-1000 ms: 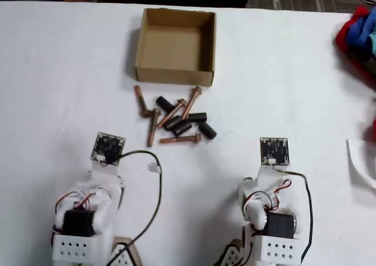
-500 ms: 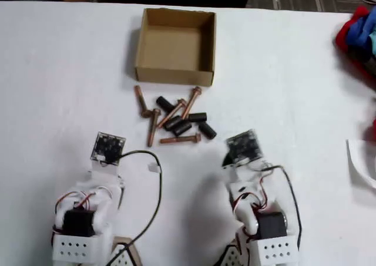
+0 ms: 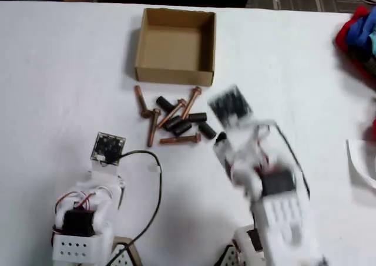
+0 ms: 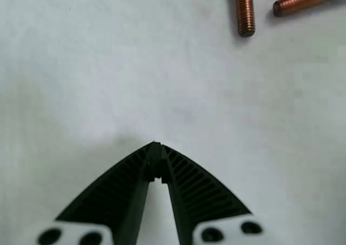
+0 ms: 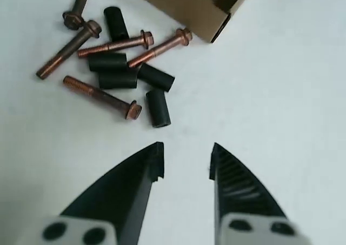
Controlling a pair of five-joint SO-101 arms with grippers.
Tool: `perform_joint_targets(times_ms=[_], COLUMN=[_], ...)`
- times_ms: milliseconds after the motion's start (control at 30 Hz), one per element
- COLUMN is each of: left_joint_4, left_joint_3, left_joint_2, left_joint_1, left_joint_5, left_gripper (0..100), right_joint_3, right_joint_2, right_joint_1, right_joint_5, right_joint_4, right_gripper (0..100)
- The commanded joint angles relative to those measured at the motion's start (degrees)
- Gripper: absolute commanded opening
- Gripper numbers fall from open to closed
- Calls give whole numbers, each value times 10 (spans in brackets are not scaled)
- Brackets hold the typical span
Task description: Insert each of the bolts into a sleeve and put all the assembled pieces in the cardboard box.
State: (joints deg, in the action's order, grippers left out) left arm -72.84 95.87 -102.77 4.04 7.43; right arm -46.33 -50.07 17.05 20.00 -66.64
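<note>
Moved since the earlier frames: right arm point(image 3: 261, 172), swung forward and inward from its rest position to a place just beside the loose pile. Left arm point(image 3: 88, 207), bolts, sleeves and box lie as before. Right fingers point(image 5: 135, 185): parted by a moderate gap, holding nothing, over bare bench point(image 3: 59, 72); the nearest sleeve point(image 5: 158, 107) lies just ahead of the tips. Left fingers point(image 4: 124, 196): closed tip to tip, empty, over bare bench, with the threaded ends of two bolts point(image 4: 244, 10) near ahead. Bolts point(image 3: 180, 139): five, copper-coloured, flanged heads, lying flat and loose on the bench between the arms and the box, none in a sleeve. Sleeves point(image 3: 183, 128): five, short black cylinders, lying on their sides among the bolts, three of them bunched and touching at the middle of the pile. Cardboard box point(image 3: 173, 75): open-topped, square, at the far side of the pile and near it, nothing inside. Black cable point(image 3: 155, 184): looped on the bench beside the left arm. Coloured cloth point(image 3: 355, 28): at the far right edge of the bench, well apart from the pile.
</note>
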Motion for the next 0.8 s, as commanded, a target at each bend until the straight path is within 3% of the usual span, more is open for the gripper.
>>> perform_joint_targets(times_ms=[0,167,433,600,767], left_joint_4=[-4,-4,-4,-4,-4], left_joint_3=[12,12,12,12,12], left_joint_2=[-6,-6,-6,-6,-6], left_joint_1=[-4,-4,-4,-4,-4], left_joint_5=[-3,-3,-3,-3,-3], left_gripper=[27,27,27,27,27], right_joint_3=[237,373,497,586,666], right_joint_2=[260,436,608,702,777], right_joint_1=[-10,-7,5,12,28], right_joint_5=[-40,-47,-13,-10,33], right_joint_4=[-147,-227,-219,-233,-258], right_gripper=[159,159,164,246,251])
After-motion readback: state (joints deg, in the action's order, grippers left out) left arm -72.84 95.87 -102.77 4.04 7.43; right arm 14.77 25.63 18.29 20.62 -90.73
